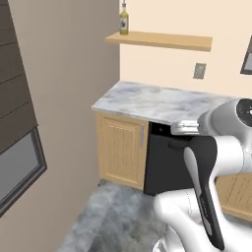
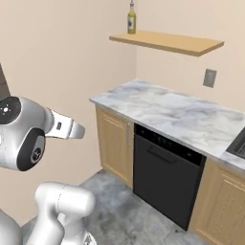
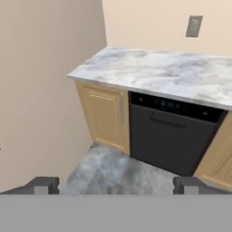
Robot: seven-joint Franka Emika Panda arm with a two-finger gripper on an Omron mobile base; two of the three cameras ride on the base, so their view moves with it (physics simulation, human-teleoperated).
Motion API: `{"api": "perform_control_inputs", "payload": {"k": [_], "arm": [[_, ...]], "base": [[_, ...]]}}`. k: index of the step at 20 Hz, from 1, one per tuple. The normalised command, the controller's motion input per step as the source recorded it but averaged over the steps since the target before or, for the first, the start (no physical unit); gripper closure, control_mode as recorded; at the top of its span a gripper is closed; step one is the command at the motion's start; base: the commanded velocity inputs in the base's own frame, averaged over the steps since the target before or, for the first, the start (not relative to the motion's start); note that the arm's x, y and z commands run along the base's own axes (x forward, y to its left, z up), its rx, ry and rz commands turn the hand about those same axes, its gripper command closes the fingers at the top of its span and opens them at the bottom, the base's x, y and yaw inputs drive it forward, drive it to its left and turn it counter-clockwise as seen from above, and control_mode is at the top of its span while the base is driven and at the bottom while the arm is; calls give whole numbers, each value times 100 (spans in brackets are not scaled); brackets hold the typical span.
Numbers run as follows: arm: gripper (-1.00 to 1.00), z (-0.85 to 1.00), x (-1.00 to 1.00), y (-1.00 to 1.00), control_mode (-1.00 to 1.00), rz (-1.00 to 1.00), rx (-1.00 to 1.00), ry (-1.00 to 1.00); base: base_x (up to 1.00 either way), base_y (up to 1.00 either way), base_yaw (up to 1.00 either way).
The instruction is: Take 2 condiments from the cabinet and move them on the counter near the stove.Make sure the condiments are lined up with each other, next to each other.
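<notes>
One slim condiment bottle [image 1: 123, 19] [image 2: 131, 19], yellow-green with a pale label and a dark pourer top, stands upright at the left end of the cabinet [image 1: 162, 40] [image 2: 172, 42], a flat light-brown wall shelf. Below it runs the white marble counter [image 1: 147, 101] [image 2: 177, 112] [image 3: 158, 72] with nothing on the part I see. My gripper [image 3: 115, 186] is open, its fingertips [image 3: 43, 185] wide apart with nothing between them. It hangs over the floor in front of the counter, well below and short of the shelf. The stove is out of view.
A black dishwasher [image 3: 172, 131] [image 2: 165, 172] sits under the counter beside a light-wood door cabinet [image 1: 120, 150] [image 3: 104, 115]. A beige wall [image 1: 64, 123] closes the left side. A wall outlet [image 2: 209, 77] is above the counter. A sink edge [image 2: 237, 143] shows at right.
</notes>
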Motion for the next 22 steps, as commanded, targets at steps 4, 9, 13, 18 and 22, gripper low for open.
{"api": "perform_control_inputs", "payload": {"k": [4,9,13,18,22], "arm": [[-100,0,0,0,100,0,0,0],[-100,0,0,0,100,0,0,0],[-100,0,0,0,100,0,0,0],[-100,0,0,0,100,0,0,0],[-100,0,0,0,100,0,0,0]], "base": [[74,11,-22],[73,20,-22],[68,37,-21],[55,38,-21],[46,29,-22]]}}
